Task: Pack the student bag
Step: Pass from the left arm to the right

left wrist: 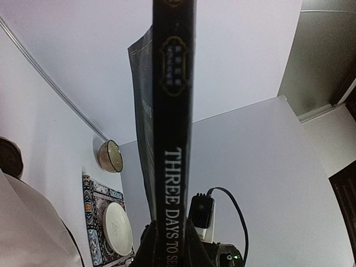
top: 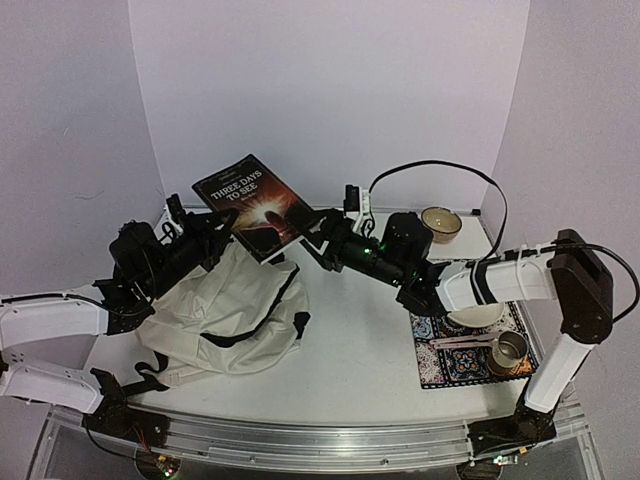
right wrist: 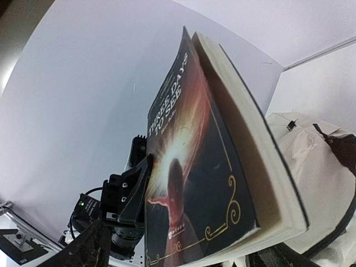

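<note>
Table (top: 350, 340); student bag (top: 225, 310) beneath left fingers (top: 212, 228)

We lose the book (left wrist: 173, 139) spine off top and bottom in left wrist view. Half the plate (top: 478, 318) hides under the right forearm (top: 500, 280). Right wrist view's right edge clips the student bag (right wrist: 311, 158).

Cream bag (top: 230, 305), black-and-orange book (top: 255, 205)

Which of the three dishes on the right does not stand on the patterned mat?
The tan bowl by the back wall; the white plate and metal cup sit on the mat.
</note>
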{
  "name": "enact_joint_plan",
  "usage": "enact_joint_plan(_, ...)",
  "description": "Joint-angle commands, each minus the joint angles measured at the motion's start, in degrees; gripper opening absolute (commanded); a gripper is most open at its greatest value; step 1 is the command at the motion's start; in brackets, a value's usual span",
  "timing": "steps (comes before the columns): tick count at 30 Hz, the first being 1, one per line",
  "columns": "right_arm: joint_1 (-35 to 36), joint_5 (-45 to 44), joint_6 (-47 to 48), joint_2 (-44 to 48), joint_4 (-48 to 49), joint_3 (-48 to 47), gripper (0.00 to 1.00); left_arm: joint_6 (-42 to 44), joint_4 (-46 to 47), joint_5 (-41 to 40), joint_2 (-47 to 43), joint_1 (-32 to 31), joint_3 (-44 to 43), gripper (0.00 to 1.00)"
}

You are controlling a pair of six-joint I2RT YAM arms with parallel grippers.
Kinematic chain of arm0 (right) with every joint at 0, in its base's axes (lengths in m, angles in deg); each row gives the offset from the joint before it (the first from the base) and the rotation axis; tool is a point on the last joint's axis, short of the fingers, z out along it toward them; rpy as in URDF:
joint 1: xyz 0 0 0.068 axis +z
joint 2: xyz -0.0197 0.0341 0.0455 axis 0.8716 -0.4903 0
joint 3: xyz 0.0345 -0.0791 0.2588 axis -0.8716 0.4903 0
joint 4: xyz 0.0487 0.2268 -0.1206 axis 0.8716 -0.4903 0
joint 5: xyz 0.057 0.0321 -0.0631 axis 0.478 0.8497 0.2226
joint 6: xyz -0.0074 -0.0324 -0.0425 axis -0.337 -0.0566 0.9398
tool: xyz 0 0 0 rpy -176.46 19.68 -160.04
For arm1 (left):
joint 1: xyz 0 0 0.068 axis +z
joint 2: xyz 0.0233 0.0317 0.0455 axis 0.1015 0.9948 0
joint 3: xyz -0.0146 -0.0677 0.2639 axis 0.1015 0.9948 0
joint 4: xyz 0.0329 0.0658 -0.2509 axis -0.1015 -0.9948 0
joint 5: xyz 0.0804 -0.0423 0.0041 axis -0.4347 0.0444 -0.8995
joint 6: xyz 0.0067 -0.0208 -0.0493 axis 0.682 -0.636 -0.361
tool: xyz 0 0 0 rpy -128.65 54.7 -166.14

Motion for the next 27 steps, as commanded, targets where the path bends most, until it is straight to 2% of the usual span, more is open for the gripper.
enact_joint_plan(1,-0.52,-1.97,-2.03,-0.42,16.98,-1.07,0.83,0.53,6.01,0.64,-2.05,-0.58,-2.2,0.0)
enact_joint_plan(7,0.14,-1.01,-5.88,-3.8,20.73,-1.69,0.87,1.67,8.04,1.88,0.87,-0.63,-6.16,0.0)
enact_joint_plan(20,0.11,-0.18,-2.74,-1.85,26.09,-2.62,0.77,-0.97,8.88,1.95,0.09,-0.6,-1.34,0.0)
enact_joint_plan(27,-0.08,0.58,-1.46,-0.3,27.17,-2.33,0.67,-2.17,8.86,0.57,-1.32,-0.61,2.94,0.0)
